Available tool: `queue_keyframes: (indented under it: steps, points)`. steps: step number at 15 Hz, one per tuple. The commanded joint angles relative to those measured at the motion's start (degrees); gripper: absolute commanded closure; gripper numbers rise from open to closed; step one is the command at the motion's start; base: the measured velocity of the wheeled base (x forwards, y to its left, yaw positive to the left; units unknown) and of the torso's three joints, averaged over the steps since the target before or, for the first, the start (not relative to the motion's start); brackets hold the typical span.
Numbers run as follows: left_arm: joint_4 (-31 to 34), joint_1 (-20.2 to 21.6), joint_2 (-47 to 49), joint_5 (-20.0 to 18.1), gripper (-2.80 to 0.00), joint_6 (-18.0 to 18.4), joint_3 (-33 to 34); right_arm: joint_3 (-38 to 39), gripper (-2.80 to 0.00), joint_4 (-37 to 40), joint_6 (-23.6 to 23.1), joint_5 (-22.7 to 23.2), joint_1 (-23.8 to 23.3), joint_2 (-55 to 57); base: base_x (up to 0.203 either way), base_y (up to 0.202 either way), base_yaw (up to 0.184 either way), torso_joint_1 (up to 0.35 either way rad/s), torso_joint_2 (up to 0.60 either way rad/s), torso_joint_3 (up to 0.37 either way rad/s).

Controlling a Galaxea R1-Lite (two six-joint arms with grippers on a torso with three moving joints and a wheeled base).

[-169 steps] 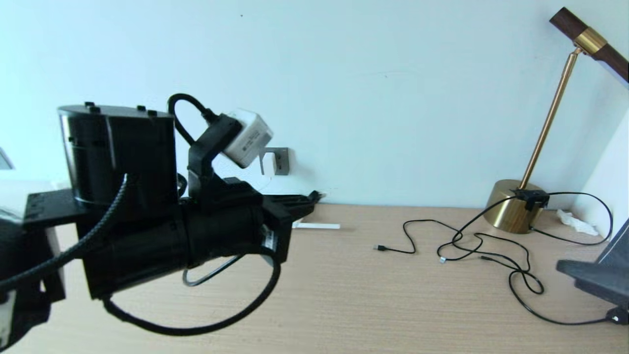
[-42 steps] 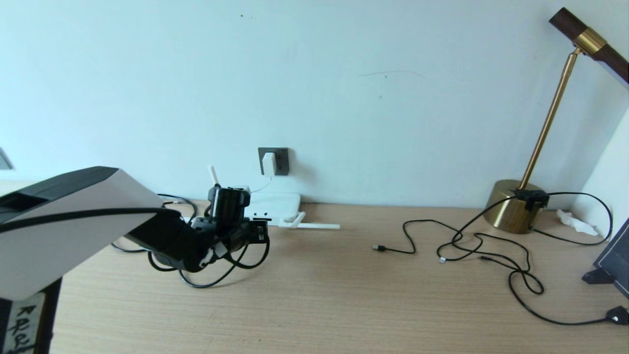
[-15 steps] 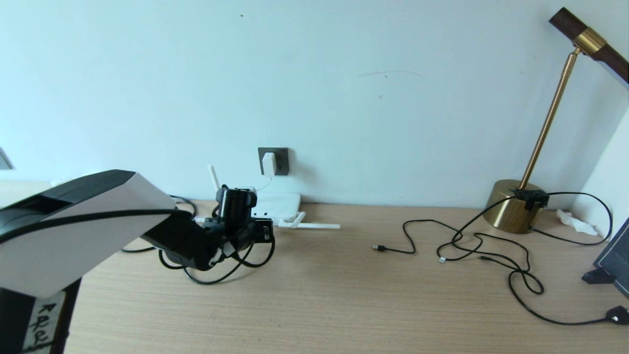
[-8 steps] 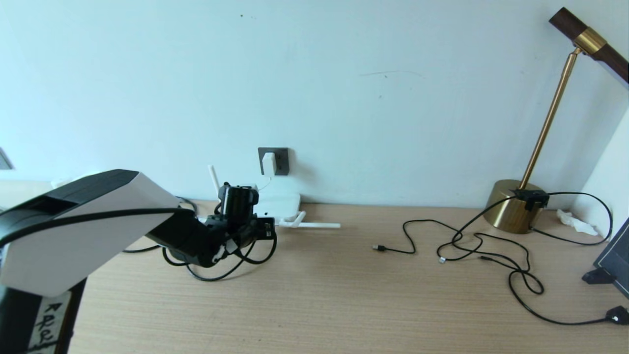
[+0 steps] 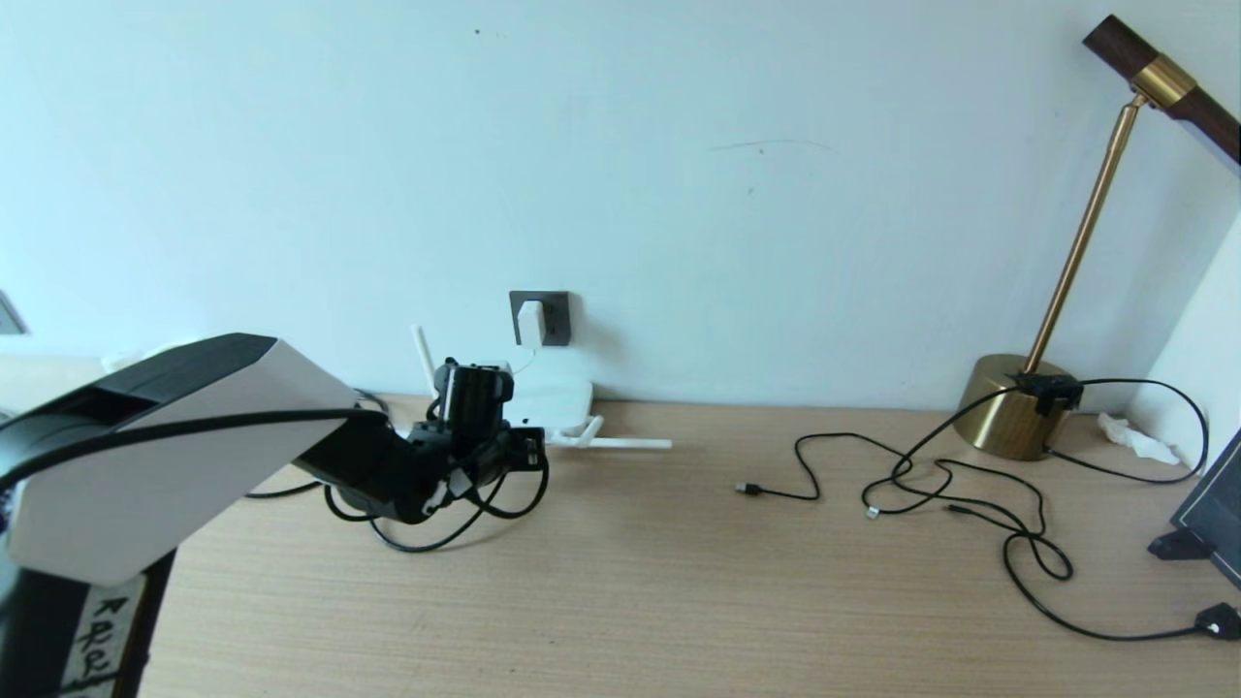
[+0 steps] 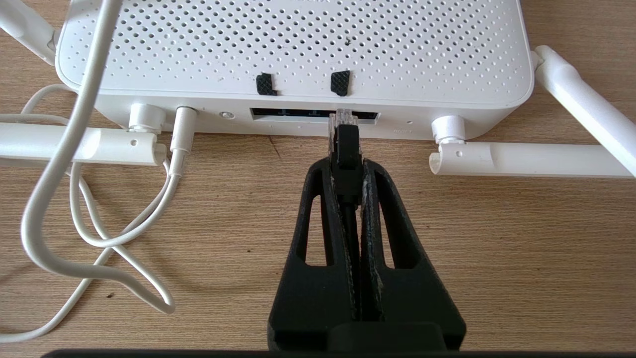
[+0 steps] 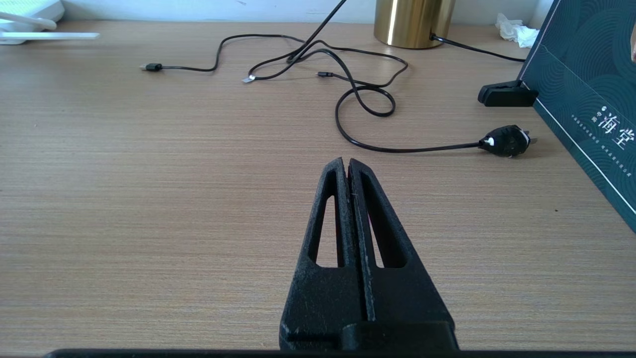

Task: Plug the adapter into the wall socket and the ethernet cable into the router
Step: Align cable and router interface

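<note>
The white adapter (image 5: 530,323) sits plugged into the dark-grey wall socket (image 5: 554,318), its thin white cord hanging down toward the router (image 5: 551,397). Low over the table, my left gripper (image 6: 346,166) is shut on the black plug of the ethernet cable (image 6: 345,144). The plug's clear tip is at the mouth of the dark port slot (image 6: 298,114) on the router's (image 6: 298,49) front edge. How far in it sits is hidden. My right gripper (image 7: 347,161) hovers shut and empty over bare table, out of the head view.
White antennas (image 6: 526,159) lie flat on both sides of the ports, and loose white cords (image 6: 74,199) loop nearby. Thin black cables (image 5: 950,494) sprawl at the right near a brass lamp (image 5: 1008,417). A black plug (image 7: 507,140) lies beside a dark teal box (image 7: 586,99).
Over the last second my left gripper has crept right and toward the router with the ethernet plug. Earlier it was to the lower right of the socket; the adapter already sat in it.
</note>
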Motion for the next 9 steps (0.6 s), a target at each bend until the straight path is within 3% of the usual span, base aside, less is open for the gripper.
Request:
queue_keyframes:
  steps: [1, 9]
  points:
    - [-0.4, 0.1, 0.6, 0.0, 0.0, -0.1, -0.2, 0.0, 0.0, 0.0, 0.0, 0.0, 0.0, 0.0, 0.0, 0.0, 0.0, 0.0, 0.0, 0.0]
    - [-0.3, 0.1, 1.2, -0.1, 0.0, 0.1, -0.9, 0.0, 0.0, 0.1, 0.0, 0.0, 0.0, 0.0, 0.0, 0.0, 0.0, 0.0, 0.0, 0.0]
